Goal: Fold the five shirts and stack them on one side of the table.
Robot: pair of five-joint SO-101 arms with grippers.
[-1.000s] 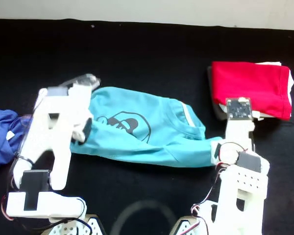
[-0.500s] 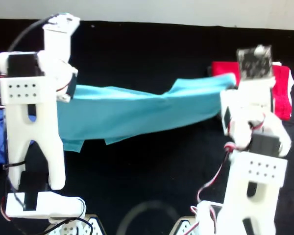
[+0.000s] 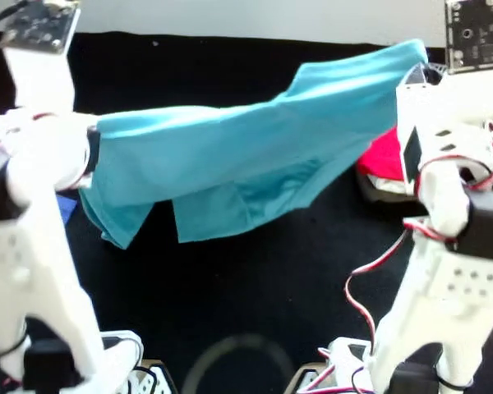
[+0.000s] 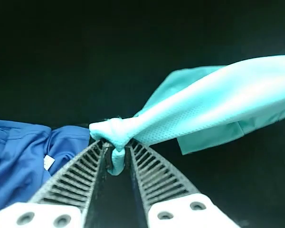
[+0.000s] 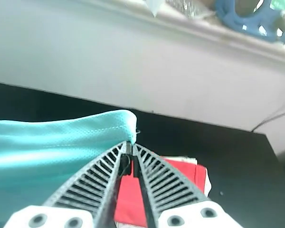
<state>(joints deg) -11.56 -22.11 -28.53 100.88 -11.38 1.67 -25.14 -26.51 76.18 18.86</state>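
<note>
So, the teal shirt point(image 3: 230, 164) hangs in the air above the black table point(image 3: 255, 320), stretched between the two arms. Its long axis runs in the high view from about 9 o'clock, where the left gripper point(image 4: 117, 146) is closed on a bunched, twisted corner of the cloth, up toward about 2 o'clock, where the right gripper point(image 5: 128, 148) is closed on a flat piece of the stitched hem. Each end of the shirt lies directly at its own gripper, so neither arm is nearer; the shirt goes away from the left gripper toward 3 o'clock and from the right gripper toward 9 o'clock. The upper edge looks rather tight, while the free lower part falls toward 6 o'clock in two loose flaps. I judge that the coming move depends on keeping this line straight when the shirt is lowered, otherwise the flaps can fold under. The cloth is thin, soft and limp, with a fine mesh weave, and it creases easily. The gripper fingers point(image 4: 71, 178) are ribbed like a lattice. A folded red shirt point(image 3: 384, 156) lies at 3 o'clock of the table, partly behind the teal one, and a crumpled blue shirt point(image 4: 19, 156) lies at 9 o'clock.
</note>
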